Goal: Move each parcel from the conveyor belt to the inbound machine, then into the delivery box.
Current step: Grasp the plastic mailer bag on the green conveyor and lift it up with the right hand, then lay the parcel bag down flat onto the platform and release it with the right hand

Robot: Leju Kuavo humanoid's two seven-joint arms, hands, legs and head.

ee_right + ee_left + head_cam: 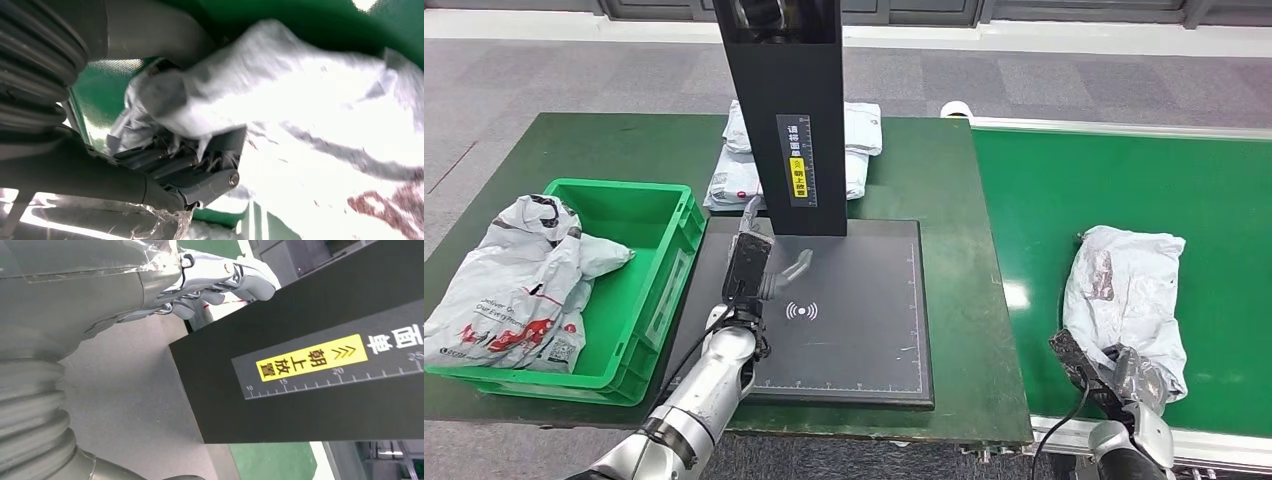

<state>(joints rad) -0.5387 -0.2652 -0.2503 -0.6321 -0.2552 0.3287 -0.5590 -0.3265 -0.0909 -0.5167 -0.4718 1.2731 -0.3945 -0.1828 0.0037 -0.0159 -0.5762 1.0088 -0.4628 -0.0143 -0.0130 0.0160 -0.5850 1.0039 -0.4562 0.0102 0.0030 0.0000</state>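
Grey carpet floor all round; a dark green table [924, 180] in the middle, a brighter green conveyor belt [1124, 220] butting against its right edge, with a pale metal rail along the belt's near side.

On the table: the inbound machine [854, 320] — a flat black scan pad with ruler marks on its edges, and a black upright column [789, 110] rising from its far side, yellow label on its face. The pad's near edge sits close to the table's near edge. Left of the pad, just beside it, a green delivery box [639, 300] with one grey parcel in box [519, 285] slumped over its left wall. Behind the column, at the far table edge, stacked parcels [854, 140].

Left hand [759, 265] hangs over the pad's left part, fingers spread, holding nothing; the pad's centre and right lie bare.

Grey parcel on belt [1124, 290] lies near the belt's near rail, well right of the table. Right hand [1114, 375] is at the parcel's near end — the right wrist view shows its fingers [175, 162] curled into the crumpled wrap, gripping it. Open belt to the far side and right.
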